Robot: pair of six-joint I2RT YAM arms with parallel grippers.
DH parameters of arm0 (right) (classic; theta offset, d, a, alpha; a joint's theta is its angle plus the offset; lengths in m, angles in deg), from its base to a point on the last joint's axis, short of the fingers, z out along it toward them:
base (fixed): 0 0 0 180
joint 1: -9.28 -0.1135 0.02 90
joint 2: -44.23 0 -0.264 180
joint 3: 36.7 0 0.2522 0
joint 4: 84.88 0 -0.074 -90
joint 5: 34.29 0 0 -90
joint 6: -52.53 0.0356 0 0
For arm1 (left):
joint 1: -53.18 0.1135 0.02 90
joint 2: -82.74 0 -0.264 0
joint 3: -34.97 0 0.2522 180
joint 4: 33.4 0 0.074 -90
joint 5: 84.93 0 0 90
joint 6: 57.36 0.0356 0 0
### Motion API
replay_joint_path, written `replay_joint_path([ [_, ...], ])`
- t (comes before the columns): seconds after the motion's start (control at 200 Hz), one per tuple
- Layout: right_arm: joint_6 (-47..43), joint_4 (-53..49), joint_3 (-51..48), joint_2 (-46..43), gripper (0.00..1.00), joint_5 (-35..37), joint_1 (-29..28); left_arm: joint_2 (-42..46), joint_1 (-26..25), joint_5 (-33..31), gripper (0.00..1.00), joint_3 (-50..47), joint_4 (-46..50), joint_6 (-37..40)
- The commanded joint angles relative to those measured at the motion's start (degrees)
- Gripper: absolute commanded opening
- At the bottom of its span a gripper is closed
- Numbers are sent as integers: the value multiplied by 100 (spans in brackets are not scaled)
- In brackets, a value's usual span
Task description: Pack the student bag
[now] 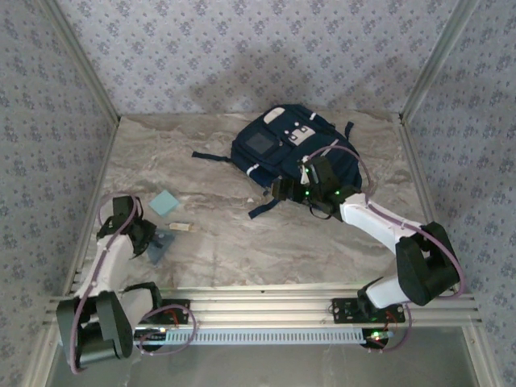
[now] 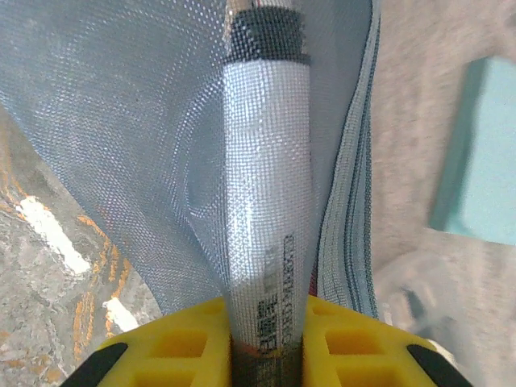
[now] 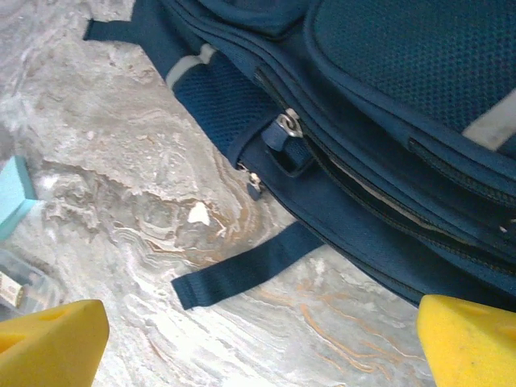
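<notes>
One grey-blue mesh zip pouch (image 2: 121, 145) is seen at the left of the marble-patterned tabletop (image 1: 242, 250). One white tube with a dark cap (image 2: 266, 161) is made out through its mesh. The left gripper (image 2: 268, 318) is nearly shut, with its yellow fingers (image 2: 185, 339) pressed against both sides of that tube through the mesh. One light-blue square block (image 1: 164, 202) is laid just beyond the pouch, apart from it. One small pale stick (image 1: 180, 227) is seen just right of the pouch in the top view; whether it is the same tube cannot be told. A broad stretch of bare marble is left open between these items and the bag.

One large navy-blue fabric backpack (image 1: 278, 145), with white trim and a grey square front panel, is laid flat at the far centre-right of the table, near the back wall. Two loose dark straps (image 1: 266, 206) are trailed from its left side over the marble. Two metal zip pulls (image 3: 284, 129) are counted on its near side. The right gripper (image 3: 262, 343) is held over the bag's near edge, its fingers spread wide with nothing between them.

Three patterned walls (image 1: 242, 48) close the table on the left, far and right sides. One aluminium rail (image 1: 266, 298) is run along the near edge.
</notes>
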Motion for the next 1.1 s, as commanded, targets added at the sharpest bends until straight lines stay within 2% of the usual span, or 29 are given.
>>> replay_joint_path([
  [0.0,-75,49,273,71,100,-231,-50,416,-29,75,1,546,126,-111],
  [0.12,-20,342,309,70,100,-557,-72,446,-427,106,1,913,-174,-523],
  [0.27,218,1004,307,175,100,-991,-225,-55,-1285,55,0,1017,-1392,-1622],
  [0.41,351,1809,314,370,100,-1077,-577,-780,-2307,-496,0,1184,-2658,-2458],
  [0.525,-58,2546,279,588,100,-890,-976,-1337,-2879,-869,0,1397,-3404,-2966],
  [0.715,-32,3620,419,1255,100,-1084,-1201,-2249,-3459,-595,0,1918,-4074,-3553],
  [0.919,207,4166,739,2002,99,-1172,-1179,-2674,-3845,-378,0,2053,-4373,-4042],
  [1.034,359,4405,857,2279,96,-1184,-1102,-2722,-3951,-318,0,2054,-4417,-4161],
  [1.094,446,4430,921,2395,90,-1203,-1049,-2716,-4003,-298,0,2061,-4384,-4168],
])
